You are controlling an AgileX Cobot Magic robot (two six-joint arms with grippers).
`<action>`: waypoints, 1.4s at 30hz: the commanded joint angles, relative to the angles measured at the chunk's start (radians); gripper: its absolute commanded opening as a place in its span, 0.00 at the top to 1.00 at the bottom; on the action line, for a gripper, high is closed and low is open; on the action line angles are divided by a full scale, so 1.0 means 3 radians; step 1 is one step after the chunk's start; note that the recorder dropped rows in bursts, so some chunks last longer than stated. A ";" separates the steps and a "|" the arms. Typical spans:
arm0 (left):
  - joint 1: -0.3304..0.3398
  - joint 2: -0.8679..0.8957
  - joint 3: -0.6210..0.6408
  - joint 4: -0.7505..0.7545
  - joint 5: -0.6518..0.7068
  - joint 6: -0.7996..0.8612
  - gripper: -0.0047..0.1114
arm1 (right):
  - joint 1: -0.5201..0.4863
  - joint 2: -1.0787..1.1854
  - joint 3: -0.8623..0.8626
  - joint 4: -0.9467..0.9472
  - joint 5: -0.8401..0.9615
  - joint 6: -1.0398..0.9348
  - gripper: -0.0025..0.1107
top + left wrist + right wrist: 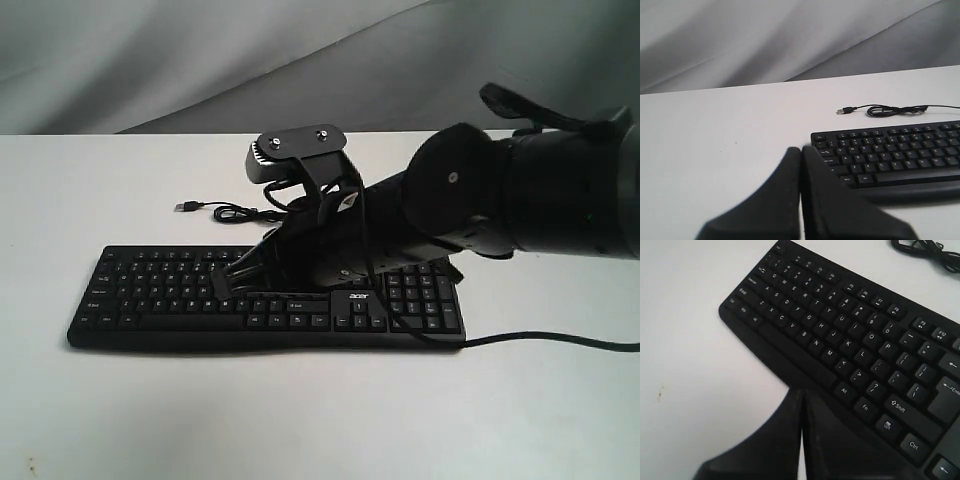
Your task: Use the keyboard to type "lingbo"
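- Right claw (pixel 801 396), jaws pressed together, hangs over the keyboard (pixel 840 340) near its space bar.
- Left claw (pixel 801 152), jaws likewise together, is held up well back from the keyboard.
- The keyboard lies flat on the white bench (pixel 100 400).

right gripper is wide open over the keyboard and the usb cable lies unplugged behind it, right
No, the right gripper is shut, its jaws pressed together, as the right wrist view shows. It is over the keyboard, and the USB cable lies unplugged behind it.
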 commanded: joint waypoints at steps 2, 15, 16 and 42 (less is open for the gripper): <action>0.0007 -0.0009 0.0014 -0.0027 -0.0015 -0.0014 0.96 | -0.0002 0.0111 -0.0093 0.0122 -0.0209 0.0004 0.98; 0.0007 -0.0009 0.0014 -0.0027 -0.0015 -0.0014 0.96 | -0.0164 0.1110 -0.1532 -0.1460 0.0854 0.1599 0.98; 0.0007 -0.0009 0.0014 -0.0027 -0.0015 -0.0014 0.96 | -0.0164 0.1150 -0.1561 -0.1472 0.0873 0.1599 0.98; 0.0007 -0.0009 0.0014 -0.0027 -0.0015 -0.0014 0.96 | -0.0158 0.1419 -0.1581 -0.1511 0.0764 0.1647 0.98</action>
